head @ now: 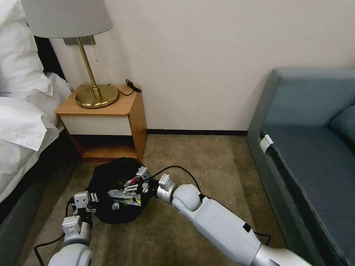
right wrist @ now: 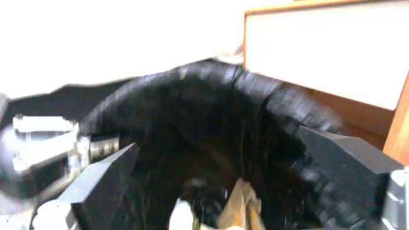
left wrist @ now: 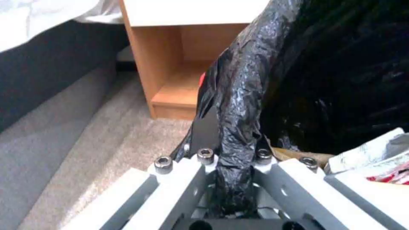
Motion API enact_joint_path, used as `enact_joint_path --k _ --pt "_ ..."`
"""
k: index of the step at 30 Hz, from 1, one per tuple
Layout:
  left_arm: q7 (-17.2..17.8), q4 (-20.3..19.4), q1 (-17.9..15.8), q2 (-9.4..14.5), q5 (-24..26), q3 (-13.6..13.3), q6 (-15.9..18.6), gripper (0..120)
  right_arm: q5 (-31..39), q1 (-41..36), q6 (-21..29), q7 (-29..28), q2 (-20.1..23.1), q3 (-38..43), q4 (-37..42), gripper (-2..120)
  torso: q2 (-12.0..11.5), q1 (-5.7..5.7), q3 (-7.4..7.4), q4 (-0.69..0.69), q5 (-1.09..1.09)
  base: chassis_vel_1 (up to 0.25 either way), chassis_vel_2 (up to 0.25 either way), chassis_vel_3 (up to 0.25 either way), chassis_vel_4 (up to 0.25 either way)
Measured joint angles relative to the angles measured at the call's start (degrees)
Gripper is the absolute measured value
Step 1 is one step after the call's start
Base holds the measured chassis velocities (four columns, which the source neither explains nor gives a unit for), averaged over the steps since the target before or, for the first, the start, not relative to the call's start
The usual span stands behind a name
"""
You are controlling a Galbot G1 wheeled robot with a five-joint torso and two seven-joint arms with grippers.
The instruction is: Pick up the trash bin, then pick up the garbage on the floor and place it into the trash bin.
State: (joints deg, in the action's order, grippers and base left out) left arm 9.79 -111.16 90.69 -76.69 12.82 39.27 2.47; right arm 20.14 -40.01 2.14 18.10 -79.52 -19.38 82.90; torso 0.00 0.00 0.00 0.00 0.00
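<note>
The trash bin (head: 111, 173), lined with a crinkled black bag, is held up off the carpet in front of the nightstand. My left gripper (head: 87, 202) is at its near left rim, shut on the bag-covered rim (left wrist: 233, 150). My right gripper (head: 136, 181) hovers over the bin's mouth; its dark fingers (right wrist: 104, 179) stand wide apart with nothing between them. Garbage lies inside the bin: pale wrappers (head: 125, 195), crumpled brown paper (right wrist: 241, 201), a white cap (right wrist: 181, 214) and a red-and-white packet (left wrist: 389, 174).
A wooden nightstand (head: 111, 122) with a brass lamp (head: 97, 96) stands just behind the bin. The bed (head: 22, 125) is at the left and a blue sofa (head: 314, 147) at the right. Open carpet (head: 207, 159) lies between them.
</note>
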Motion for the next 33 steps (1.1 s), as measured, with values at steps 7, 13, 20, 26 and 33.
enact_joint_path --k 7,13,20,26,33 --pt "6.33 -0.55 -0.08 -1.38 6.99 -0.04 1.8 0 4.02 -0.97 1.02 -0.35 0.3 6.95 3.9 100 0.0 0.0 0.0 0.0 0.0 0.0 0.0 0.0 0.0" --pt "14.94 -2.3 -2.13 -3.68 20.67 0.67 4.77 0 5.82 -2.24 0.98 -0.4 1.08 14.55 4.01 100 0.0 0.0 0.0 -0.01 0.02 0.0 0.0 0.0 0.0" --pt "19.93 -3.19 -2.71 -4.6 31.25 1.01 5.97 0 6.87 -5.5 0.7 -0.48 2.09 18.9 3.96 100 0.0 0.0 0.0 -0.01 0.0 0.0 0.0 0.0 0.0" --pt "26.21 -3.05 -3.16 -4.9 40.33 0.96 7.36 0 6.85 -7.69 0.23 -0.41 2.3 22.25 4.55 100 0.0 0.0 0.0 0.0 -0.01 0.0 0.0 0.0 0.0" --pt "30.17 -2.82 -3.58 -4.42 45.68 0.6 9.22 1 6.57 -9.63 0.23 -0.36 2.19 23.92 5.87 100 0.0 0.0 0.0 0.0 0.0 0.0 0.0 0.0 0.0"
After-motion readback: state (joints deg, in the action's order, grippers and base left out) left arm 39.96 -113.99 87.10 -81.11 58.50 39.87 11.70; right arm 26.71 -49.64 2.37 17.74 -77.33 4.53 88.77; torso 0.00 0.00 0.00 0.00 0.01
